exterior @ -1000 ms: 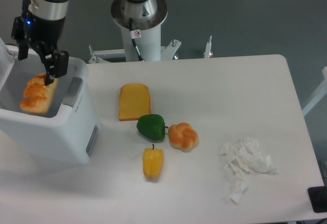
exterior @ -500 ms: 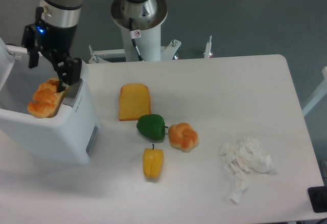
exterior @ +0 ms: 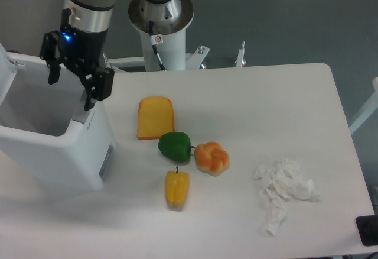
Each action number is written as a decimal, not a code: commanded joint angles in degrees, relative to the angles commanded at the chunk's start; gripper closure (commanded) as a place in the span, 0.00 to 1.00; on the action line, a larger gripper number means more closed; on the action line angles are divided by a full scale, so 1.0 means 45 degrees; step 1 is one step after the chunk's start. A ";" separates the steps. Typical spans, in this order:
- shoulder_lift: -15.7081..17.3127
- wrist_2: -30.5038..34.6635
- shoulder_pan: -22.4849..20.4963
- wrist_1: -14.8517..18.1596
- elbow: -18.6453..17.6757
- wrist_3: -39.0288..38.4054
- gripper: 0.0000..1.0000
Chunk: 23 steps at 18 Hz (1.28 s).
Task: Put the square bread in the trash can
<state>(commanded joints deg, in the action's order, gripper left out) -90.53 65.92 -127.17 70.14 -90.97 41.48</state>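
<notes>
- Since a sec ago the gripper (exterior: 74,84) is shifting right, off the bin's (exterior: 53,152) middle toward its right rim, and the bread is no longer showing.
- Fingers are standing spread apart w/ nothing between them.
- Bread: not visible now; prob. lying low inside the bin, hidden by the wall, so the drop looks done.
- Right of the bin: toast (exterior: 156,117), green pepper (exterior: 175,146), bun (exterior: 211,158), yellow pepper (exterior: 176,188) sitting untouched; tissue (exterior: 284,189) far right.

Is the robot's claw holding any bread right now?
No, the gripper is open with nothing between its fingers, hanging above the right edge of the trash can.
</notes>
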 joint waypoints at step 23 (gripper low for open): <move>-0.3747 0.3162 -0.4885 -0.0293 0.1405 0.6406 0.00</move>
<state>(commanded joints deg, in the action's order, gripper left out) -107.39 80.14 -149.15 68.82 -84.65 70.31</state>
